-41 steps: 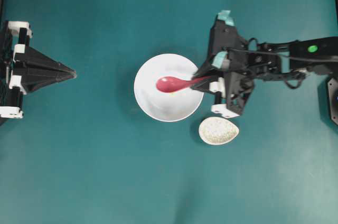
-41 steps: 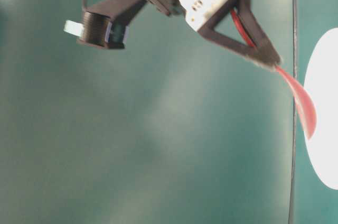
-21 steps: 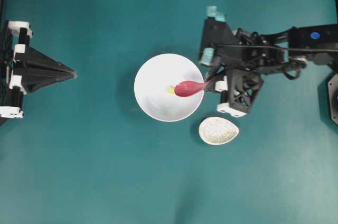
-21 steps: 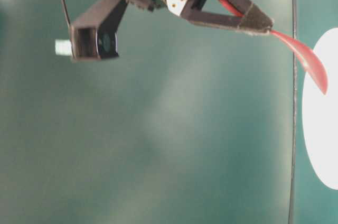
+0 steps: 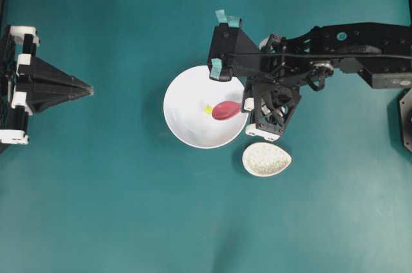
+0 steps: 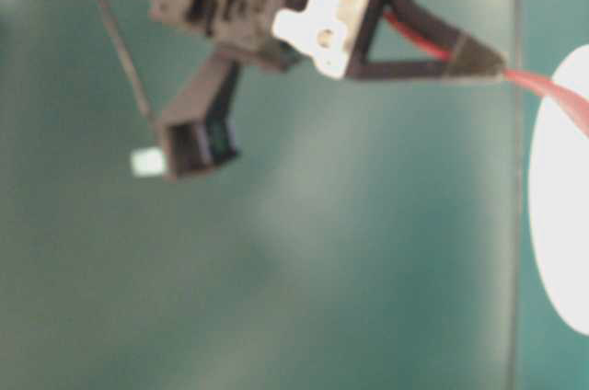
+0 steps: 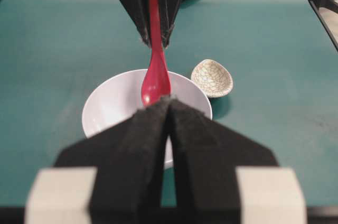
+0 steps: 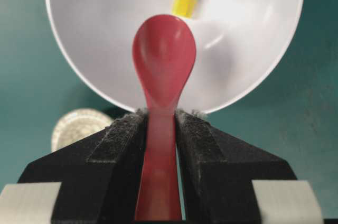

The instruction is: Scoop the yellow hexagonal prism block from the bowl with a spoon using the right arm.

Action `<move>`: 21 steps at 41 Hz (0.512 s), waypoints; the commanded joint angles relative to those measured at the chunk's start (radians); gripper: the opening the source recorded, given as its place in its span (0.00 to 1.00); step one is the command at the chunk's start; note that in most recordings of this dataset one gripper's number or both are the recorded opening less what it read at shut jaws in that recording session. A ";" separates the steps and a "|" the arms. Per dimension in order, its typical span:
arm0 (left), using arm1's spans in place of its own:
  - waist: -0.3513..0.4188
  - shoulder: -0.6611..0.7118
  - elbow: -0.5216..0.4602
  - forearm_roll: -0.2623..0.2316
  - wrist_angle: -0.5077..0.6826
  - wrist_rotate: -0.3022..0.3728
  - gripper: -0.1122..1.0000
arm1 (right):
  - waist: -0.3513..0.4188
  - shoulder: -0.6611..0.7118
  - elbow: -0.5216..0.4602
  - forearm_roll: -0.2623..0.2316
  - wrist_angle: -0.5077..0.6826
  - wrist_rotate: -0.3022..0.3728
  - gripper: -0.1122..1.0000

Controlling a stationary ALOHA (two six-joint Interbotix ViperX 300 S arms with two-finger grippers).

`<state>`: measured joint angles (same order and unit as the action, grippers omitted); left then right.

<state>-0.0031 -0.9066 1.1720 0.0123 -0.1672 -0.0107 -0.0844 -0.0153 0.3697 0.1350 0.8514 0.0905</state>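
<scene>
While our right gripper (image 8: pixel 161 123) pinches the spoon (image 8: pixel 162 60) over the bowl (image 8: pixel 253 76), scoop just short of the yellow block (image 8: pixel 184 5); left gripper (image 7: pixel 168 123) pressed together.

Table-level view is blurred, cutting off the bowl (image 6: pixel 561 188) and spoon (image 6: pixel 552 91) scoop at its right edge; block unseen there

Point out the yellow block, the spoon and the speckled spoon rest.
yellow block (image 8: pixel 184 5): right wrist view, its top face.
spoon (image 8: pixel 164 55): right wrist view, middle of the scoop.
speckled spoon rest (image 5: pixel 266 159): overhead view, its inside.
</scene>
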 commanded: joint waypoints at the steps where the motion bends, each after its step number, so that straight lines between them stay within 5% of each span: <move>1: -0.002 0.006 -0.015 0.002 -0.011 0.000 0.09 | 0.000 -0.003 -0.018 0.000 0.000 0.002 0.32; 21: -0.002 0.006 -0.015 0.002 -0.011 0.000 0.09 | 0.000 0.063 -0.014 0.002 -0.055 -0.002 0.32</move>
<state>-0.0031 -0.9066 1.1704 0.0107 -0.1672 -0.0107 -0.0844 0.0506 0.3697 0.1350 0.8038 0.0890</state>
